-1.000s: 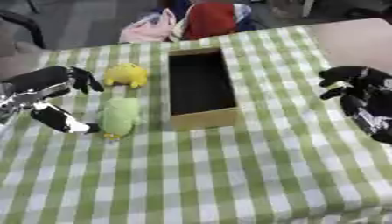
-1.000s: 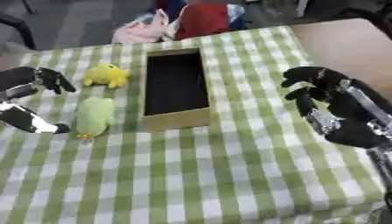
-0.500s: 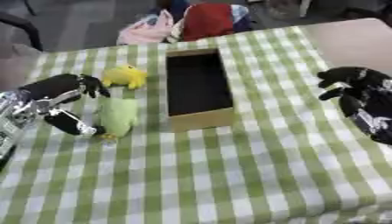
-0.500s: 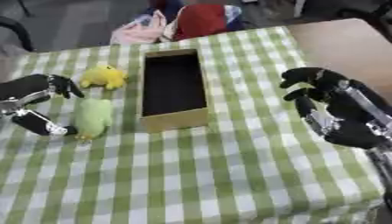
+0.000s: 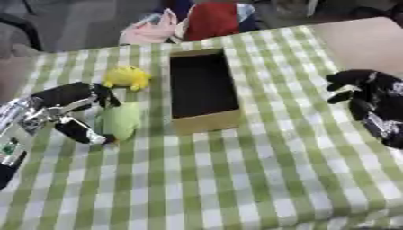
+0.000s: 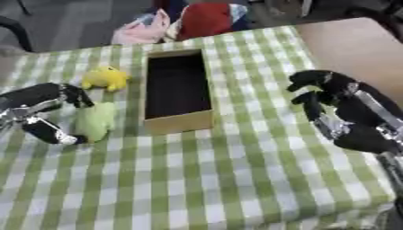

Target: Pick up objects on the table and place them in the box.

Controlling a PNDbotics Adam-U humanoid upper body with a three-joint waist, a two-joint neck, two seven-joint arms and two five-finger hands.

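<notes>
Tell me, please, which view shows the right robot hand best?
The right eye view: the right robot hand shows whole there, fingers curled, empty, over the tablecloth right of the box. The left eye view shows it too, but pushed against the picture's right edge, partly cut off.

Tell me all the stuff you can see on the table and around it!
Box: one, brown cardboard, open and dark inside, middle of the table.
Yellow toy: one, yellow, soft-looking, left of the box near its far end.
Green toy: one, light green, left of the box near its front end.
Tablecloth: one, green and white checks, covering the table.
Cloth pile: pink and red things beyond the far edge of the table.
Left hand: one, black and silver, around the left side of the green toy, fingers curled by it.
Right hand: one, black, over the table right of the box, fingers curled, holding nothing.
</notes>
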